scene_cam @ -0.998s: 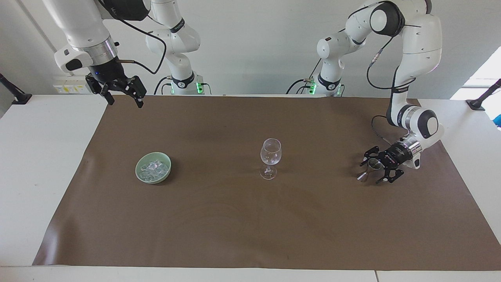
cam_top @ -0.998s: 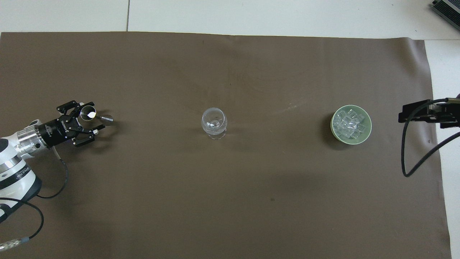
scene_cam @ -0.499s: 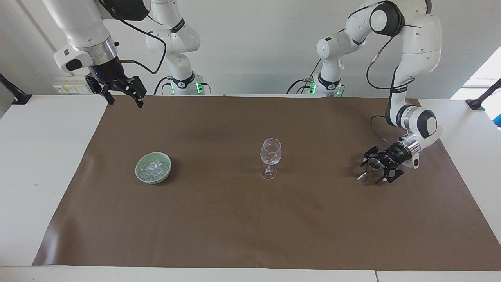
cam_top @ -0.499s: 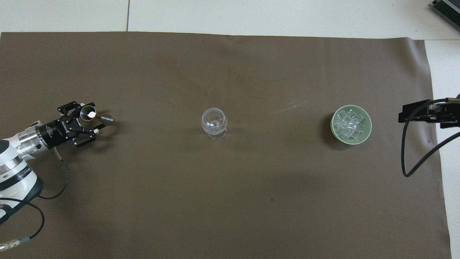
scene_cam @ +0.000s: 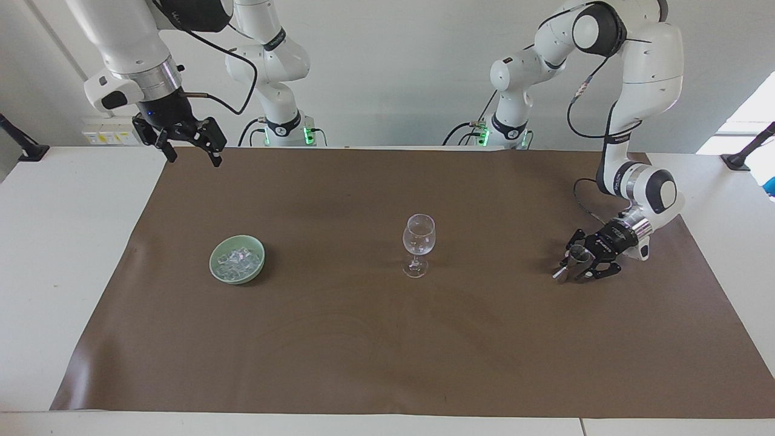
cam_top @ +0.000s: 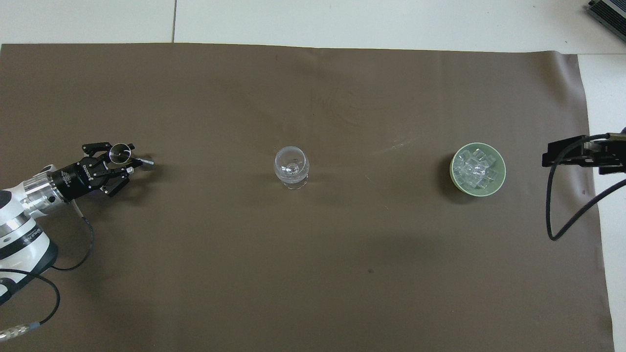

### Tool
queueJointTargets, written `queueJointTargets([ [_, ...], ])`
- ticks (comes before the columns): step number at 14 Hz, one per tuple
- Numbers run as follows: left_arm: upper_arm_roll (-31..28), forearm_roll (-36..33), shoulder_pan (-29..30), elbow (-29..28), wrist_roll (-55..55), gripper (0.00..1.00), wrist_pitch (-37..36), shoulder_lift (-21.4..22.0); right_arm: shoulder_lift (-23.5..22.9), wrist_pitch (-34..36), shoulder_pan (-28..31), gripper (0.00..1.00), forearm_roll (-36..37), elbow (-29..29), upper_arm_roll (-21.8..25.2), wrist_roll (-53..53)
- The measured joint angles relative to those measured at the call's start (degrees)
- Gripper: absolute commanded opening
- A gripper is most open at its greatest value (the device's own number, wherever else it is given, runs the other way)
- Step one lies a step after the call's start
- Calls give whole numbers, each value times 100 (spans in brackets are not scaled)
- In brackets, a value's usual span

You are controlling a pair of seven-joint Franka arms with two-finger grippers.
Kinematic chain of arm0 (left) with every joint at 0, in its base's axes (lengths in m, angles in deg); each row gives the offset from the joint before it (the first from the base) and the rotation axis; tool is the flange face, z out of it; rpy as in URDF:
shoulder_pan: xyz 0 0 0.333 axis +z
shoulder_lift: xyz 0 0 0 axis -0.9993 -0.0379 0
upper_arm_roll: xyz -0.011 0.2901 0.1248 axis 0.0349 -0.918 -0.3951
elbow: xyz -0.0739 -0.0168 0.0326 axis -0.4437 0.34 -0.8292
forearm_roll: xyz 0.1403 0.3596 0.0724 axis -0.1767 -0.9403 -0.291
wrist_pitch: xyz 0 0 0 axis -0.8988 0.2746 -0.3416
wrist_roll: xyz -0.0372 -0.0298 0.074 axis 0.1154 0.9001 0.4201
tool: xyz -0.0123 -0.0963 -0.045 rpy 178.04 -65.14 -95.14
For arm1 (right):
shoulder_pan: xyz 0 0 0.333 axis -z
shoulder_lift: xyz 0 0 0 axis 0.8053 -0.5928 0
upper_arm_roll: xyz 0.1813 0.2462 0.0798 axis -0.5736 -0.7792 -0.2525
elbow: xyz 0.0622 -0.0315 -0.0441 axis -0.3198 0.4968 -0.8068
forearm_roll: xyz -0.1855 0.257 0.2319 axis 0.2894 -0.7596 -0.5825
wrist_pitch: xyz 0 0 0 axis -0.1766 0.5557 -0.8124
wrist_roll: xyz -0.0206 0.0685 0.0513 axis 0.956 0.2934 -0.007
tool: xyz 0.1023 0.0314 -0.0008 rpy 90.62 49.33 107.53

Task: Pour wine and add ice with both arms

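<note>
Where the facing view takes in the whole table, the brown mat [scene_cam: 387, 339] covers most of it, with white table [scene_cam: 66, 242] showing at both ends and along the edge farthest from the robots. The left gripper [scene_cam: 575, 261] is low at the mat toward the left arm's end, its fingers closing around a small metal jigger [scene_cam: 575, 257] — not yet pinching it. The jigger stands upright on the mat. The wine glass [scene_cam: 418, 244] stands upright at mid-mat, well apart from the jigger. The green bowl [scene_cam: 237, 259] sits toward the right arm's end, the ice [scene_cam: 239, 260] heaped inside it. The right gripper [scene_cam: 187, 145] hangs high over the mat's edge at its own end, fingers spread and holding nothing; that arm waits. Bare mat lies between bowl and glass, between glass and jigger, and across the whole band farther from the robots.

In the overhead view the left gripper [cam_top: 124, 161] comes in low from its own end, fingers still closing around the jigger [cam_top: 121, 152], whose round mouth faces up. The wine glass [cam_top: 291, 167] is at centre and the bowl [cam_top: 455, 183] of ice [cam_top: 475, 168] sits near the mat's edge at the right arm's end. The right gripper [cam_top: 570, 151] shows over that edge — just beside the bowl, not over it.
</note>
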Motion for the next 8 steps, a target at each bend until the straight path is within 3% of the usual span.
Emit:
queueJointTargets([
  [1, -1, 6, 4, 0, 0, 0, 0, 1, 0, 0, 0, 100, 0, 0, 0, 0],
  [8, -2, 19, 45, 0, 0, 0, 4, 3, 0, 0, 0, 100, 0, 0, 0, 0],
])
